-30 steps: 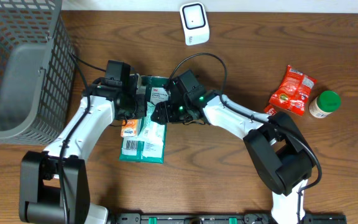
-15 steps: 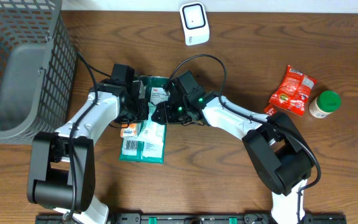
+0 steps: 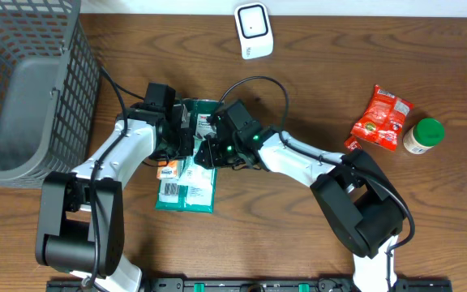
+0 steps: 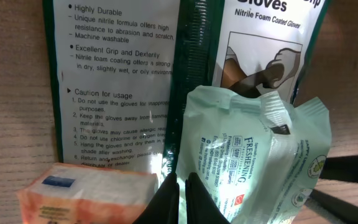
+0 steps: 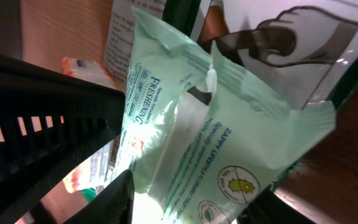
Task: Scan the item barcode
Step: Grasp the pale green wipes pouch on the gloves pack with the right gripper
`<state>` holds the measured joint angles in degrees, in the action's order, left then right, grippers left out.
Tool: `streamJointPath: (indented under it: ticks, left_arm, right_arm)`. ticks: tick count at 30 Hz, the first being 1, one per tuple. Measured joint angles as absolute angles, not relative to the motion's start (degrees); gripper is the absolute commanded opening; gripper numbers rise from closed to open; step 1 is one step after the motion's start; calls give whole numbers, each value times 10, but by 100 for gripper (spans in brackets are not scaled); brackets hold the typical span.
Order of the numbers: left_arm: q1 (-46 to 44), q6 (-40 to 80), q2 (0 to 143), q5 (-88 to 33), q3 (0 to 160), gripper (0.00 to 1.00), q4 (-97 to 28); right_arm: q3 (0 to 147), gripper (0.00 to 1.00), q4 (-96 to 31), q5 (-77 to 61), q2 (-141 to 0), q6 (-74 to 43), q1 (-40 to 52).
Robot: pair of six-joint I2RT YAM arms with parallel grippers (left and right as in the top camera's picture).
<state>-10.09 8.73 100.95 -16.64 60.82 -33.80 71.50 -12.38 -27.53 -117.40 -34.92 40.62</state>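
Here, left tool [image 4: 180, 190] is shut and empty by the wipes pack [image 4: 253, 155]; right tool [image 3: 207, 152], fingertips cropped, state unclear.

White shells with chunky black joints were seen on the left arm [image 3: 108, 158] and right arm [image 3: 306, 162], a black cable [image 3: 259, 79] looped up top, tiny green light [image 3: 232, 148] lit.

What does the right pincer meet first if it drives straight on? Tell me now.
The pale green wipes packet, directly ahead and very close; the gloves pack lies behind it, though depth is hard to judge.
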Motion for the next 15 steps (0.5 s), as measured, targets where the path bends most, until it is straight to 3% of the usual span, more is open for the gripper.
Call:
streamJointPath:
  ticks: [5,9,15]
  left_arm:
    - [-101,88,1009,-166,608,8,-338]
    - [-100,87,1009,-166,608,7,-337]
    - [-100,88,1001,-166,608,8,-337]
  right_arm:
    - [715,27,-123,-262,-1174,-352,410]
    - [715,1,-122,-260,-1174,-338,409]
    - [715,1,-127,-263,-1169,-317,406]
